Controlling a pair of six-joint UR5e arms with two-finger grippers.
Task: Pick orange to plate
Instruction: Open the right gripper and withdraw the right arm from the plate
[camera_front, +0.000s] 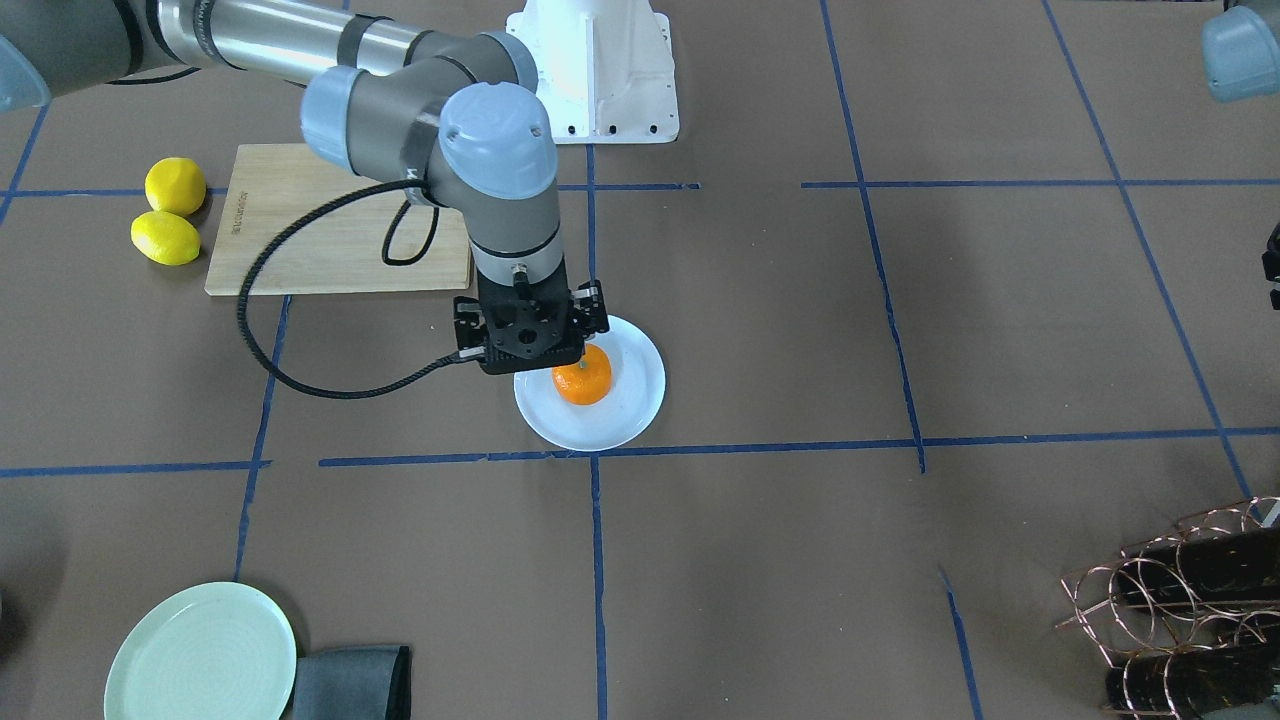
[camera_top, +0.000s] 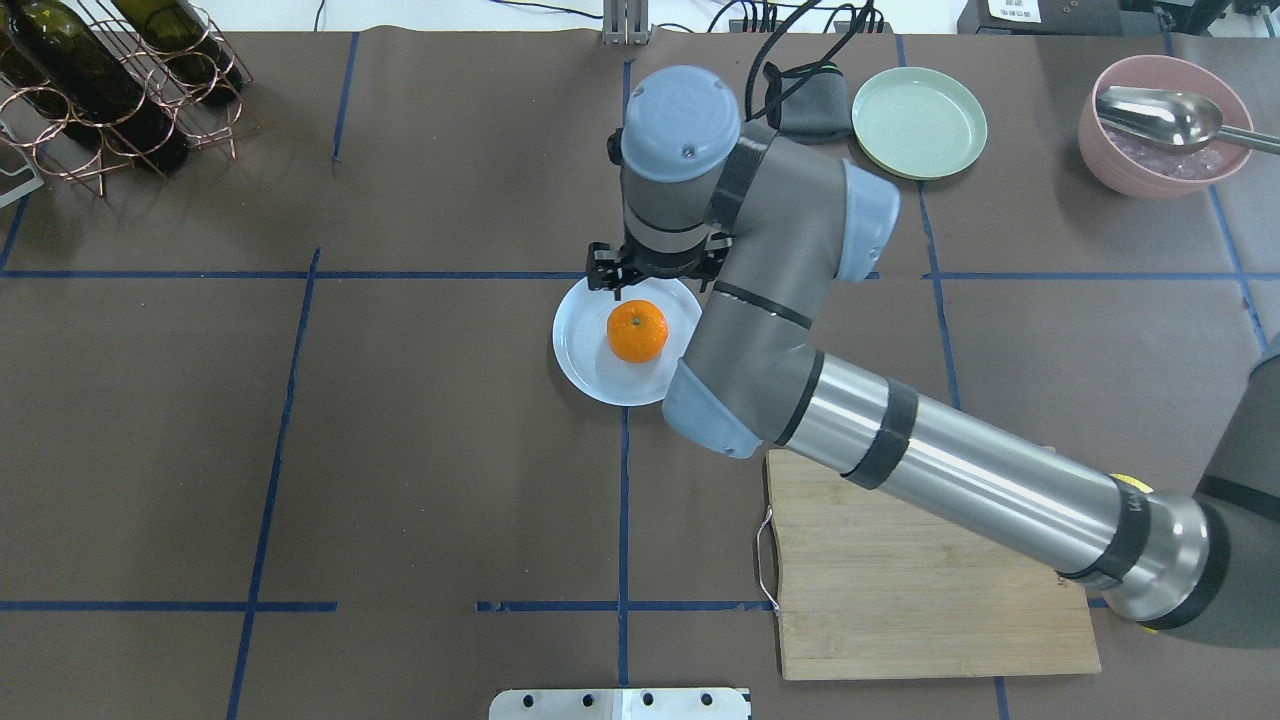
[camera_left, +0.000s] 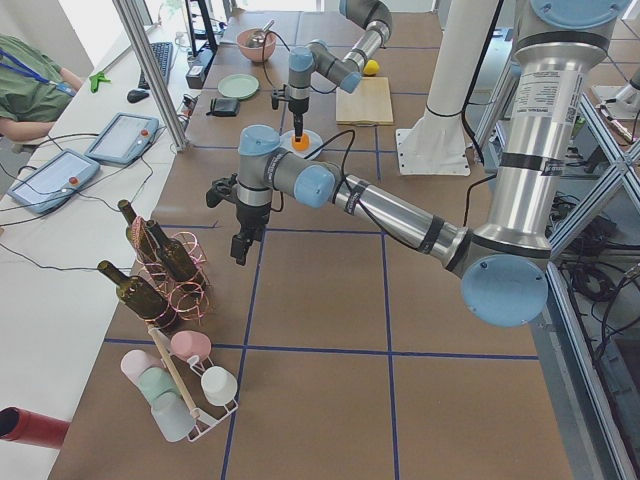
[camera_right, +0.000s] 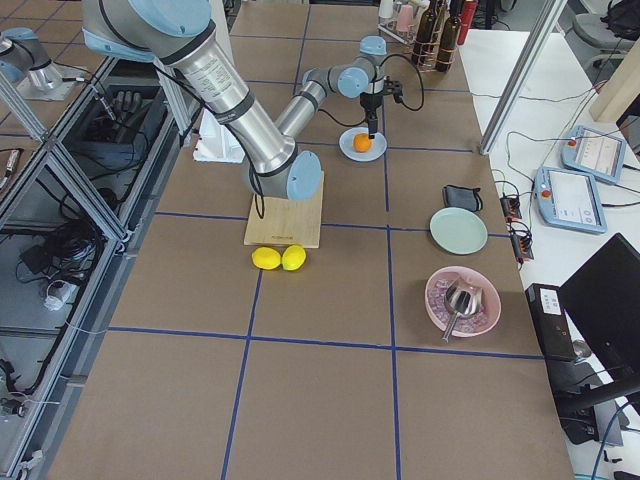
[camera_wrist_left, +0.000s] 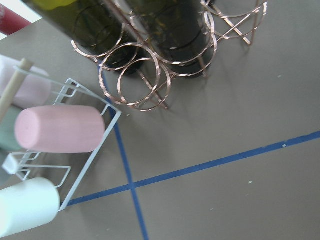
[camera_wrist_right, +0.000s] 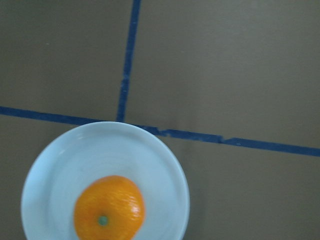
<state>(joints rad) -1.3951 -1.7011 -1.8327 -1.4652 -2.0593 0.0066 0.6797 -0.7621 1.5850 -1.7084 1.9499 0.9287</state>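
The left pincer (camera_left: 241, 248) hangs far off, and I cannot tell whether it is apart or together. The small round bright-orange mandarin (camera_top: 637, 331) rests free on the shallow round white plate (camera_top: 580, 362), almost straight beneath the raised right pincer (camera_top: 655, 272), whose spread is hidden. That pincer likely only needs to lift away.

Your right arm (camera_top: 960, 480) reaches far out, wrist upright, right gripper (camera_right: 368, 128) pointing straight down. Your left gripper (camera_left: 240, 252) hangs downward too; I cannot tell whether either is open or closed.
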